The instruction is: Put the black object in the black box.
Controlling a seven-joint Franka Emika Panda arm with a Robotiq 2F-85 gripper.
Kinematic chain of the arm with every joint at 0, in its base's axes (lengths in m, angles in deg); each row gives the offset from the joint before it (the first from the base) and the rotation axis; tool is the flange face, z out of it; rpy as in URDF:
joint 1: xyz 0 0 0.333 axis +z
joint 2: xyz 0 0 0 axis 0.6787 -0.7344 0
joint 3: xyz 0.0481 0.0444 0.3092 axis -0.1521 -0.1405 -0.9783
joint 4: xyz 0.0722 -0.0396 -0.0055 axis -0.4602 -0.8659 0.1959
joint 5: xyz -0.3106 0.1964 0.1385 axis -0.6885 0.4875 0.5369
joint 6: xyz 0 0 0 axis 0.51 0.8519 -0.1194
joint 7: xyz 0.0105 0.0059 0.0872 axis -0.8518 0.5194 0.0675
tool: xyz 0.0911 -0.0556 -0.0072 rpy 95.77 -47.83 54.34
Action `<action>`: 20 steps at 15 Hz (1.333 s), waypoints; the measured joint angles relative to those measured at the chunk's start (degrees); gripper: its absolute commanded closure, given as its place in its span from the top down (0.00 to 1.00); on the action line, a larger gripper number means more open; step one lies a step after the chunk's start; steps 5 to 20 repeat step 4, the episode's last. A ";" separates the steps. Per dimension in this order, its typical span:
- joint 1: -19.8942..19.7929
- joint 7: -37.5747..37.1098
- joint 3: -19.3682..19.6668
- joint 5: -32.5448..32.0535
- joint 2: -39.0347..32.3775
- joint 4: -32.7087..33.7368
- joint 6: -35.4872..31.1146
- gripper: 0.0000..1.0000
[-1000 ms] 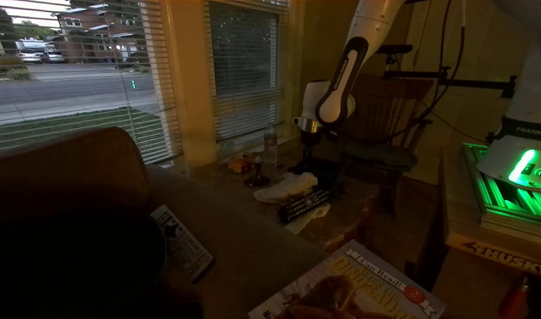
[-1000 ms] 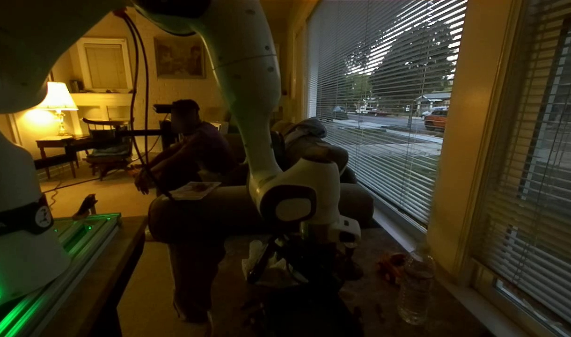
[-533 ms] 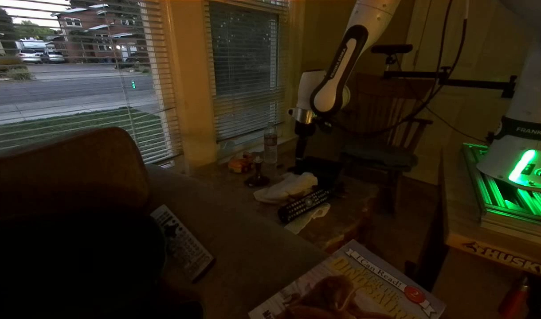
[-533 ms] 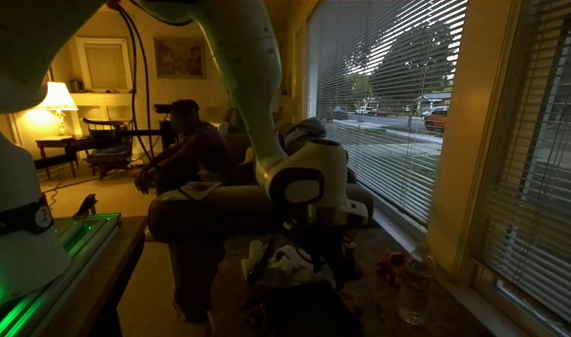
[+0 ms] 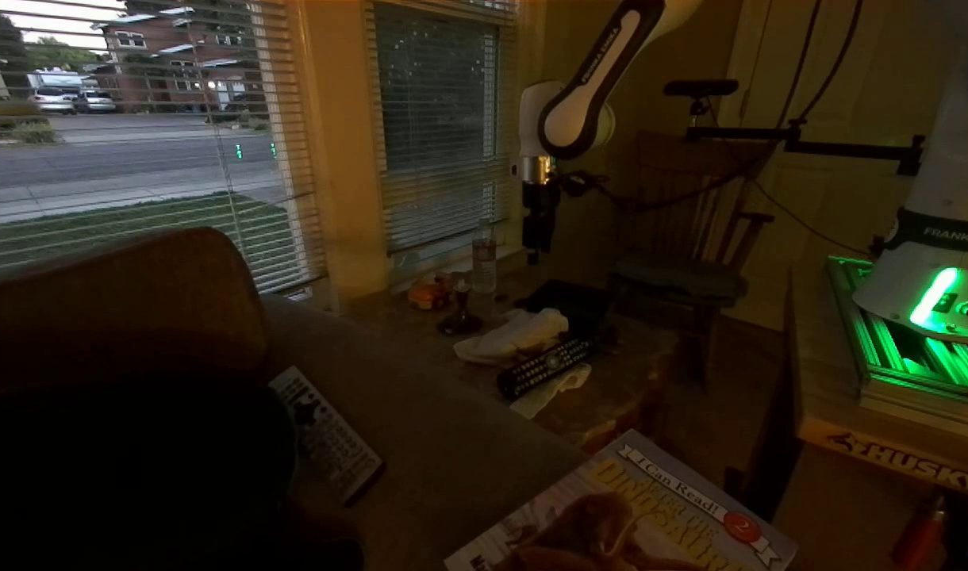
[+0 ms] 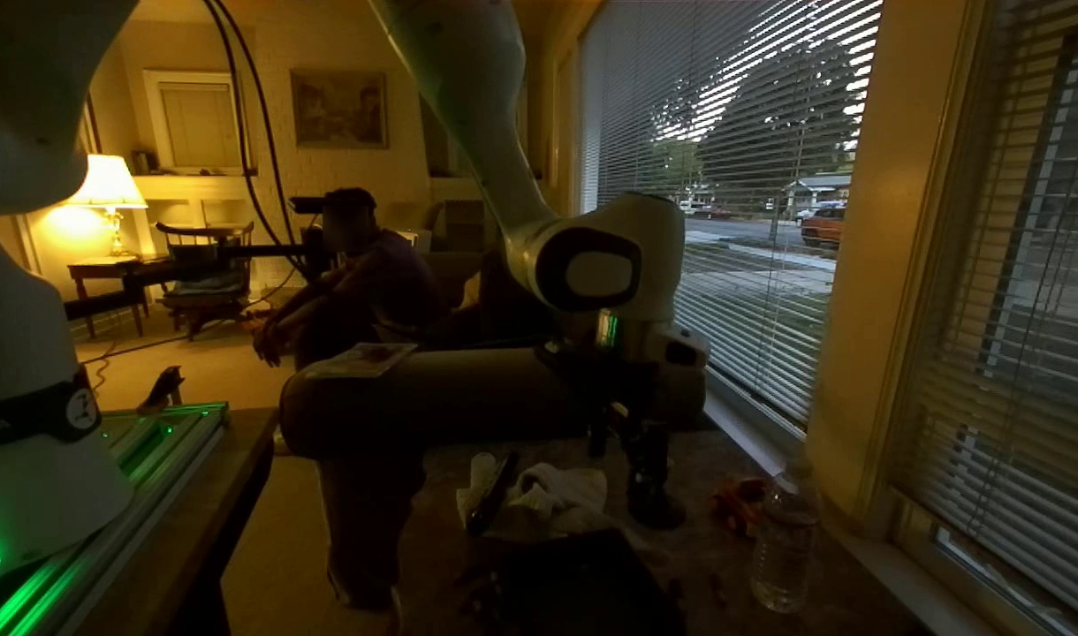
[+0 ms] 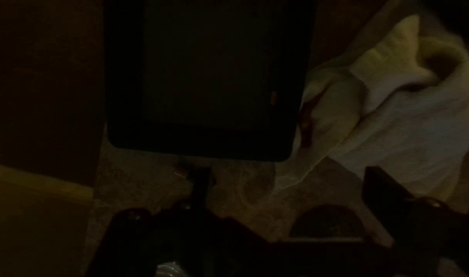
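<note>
The black box point(image 7: 203, 144), low and open-topped, fills the upper middle of the wrist view; in both exterior views it sits on the small table, as the dark box point(image 5: 587, 300) and the dark tray shape point(image 6: 583, 579). My gripper point(image 7: 288, 172) is open, fingertips far apart with only tabletop and cloth visible below the gap. It hovers above the table just beyond the box's edge, touching nothing, with the gripper point(image 5: 533, 255) pointing down in an exterior view. The black object cannot be made out; the box's inside is too dark to tell what lies there.
A white cloth point(image 7: 407, 111) lies against the box, beside a black remote point(image 5: 547, 367). Near the window stand a dark candlestick-like holder point(image 5: 460, 313), an orange toy point(image 5: 430, 293) and a clear bottle point(image 6: 785, 548). The sofa arm point(image 6: 451, 389) borders the table.
The gripper has risen from low over the box, shifted slightly toward the window side, and its jaws have opened. Box, cloth and remote stay where they were.
</note>
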 measured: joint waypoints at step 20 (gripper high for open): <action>0.28 -0.81 -0.22 0.81 1.67 0.03 2.61 1.00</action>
